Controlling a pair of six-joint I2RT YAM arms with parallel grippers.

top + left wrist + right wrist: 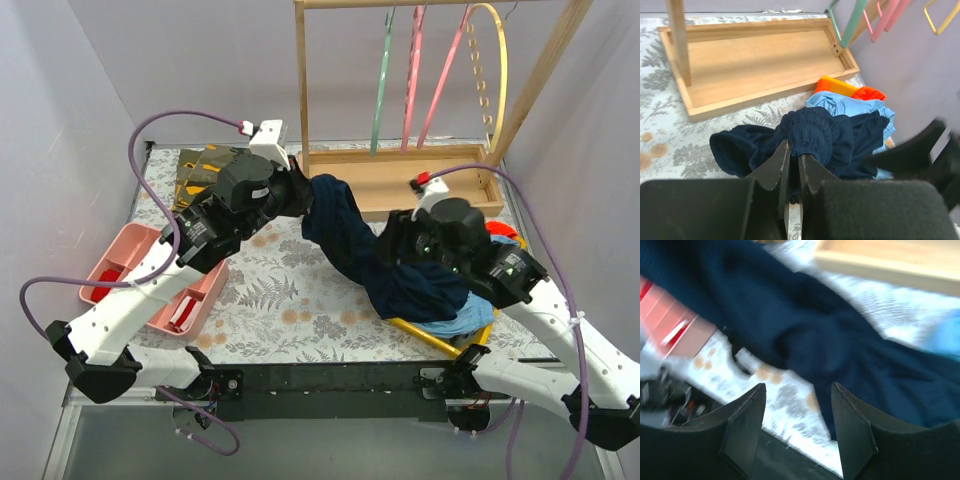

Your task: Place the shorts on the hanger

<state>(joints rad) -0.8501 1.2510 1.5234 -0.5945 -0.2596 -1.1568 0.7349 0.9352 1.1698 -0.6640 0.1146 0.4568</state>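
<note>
The navy shorts (345,235) stretch across the table from my left gripper to the pile at the right. My left gripper (298,190) is shut on their gathered waistband (810,132) and holds that end lifted; the left wrist view shows my left gripper (792,150) with its jaws pinched together on the fabric. My right gripper (390,250) is open and empty, hovering just above the shorts (815,335); the right wrist view shows my right gripper (797,390) with its jaws wide apart over the tablecloth. The pale green hanger (381,85) hangs on the wooden rack, also in the left wrist view (850,25).
Pink hangers (415,70) and a yellow hanger (497,70) hang beside the green one. The rack's wooden base tray (400,185) lies behind the shorts. A light blue garment (462,325) lies in a yellow basket (440,342). A camouflage garment (200,170) and pink tray (125,262) sit left.
</note>
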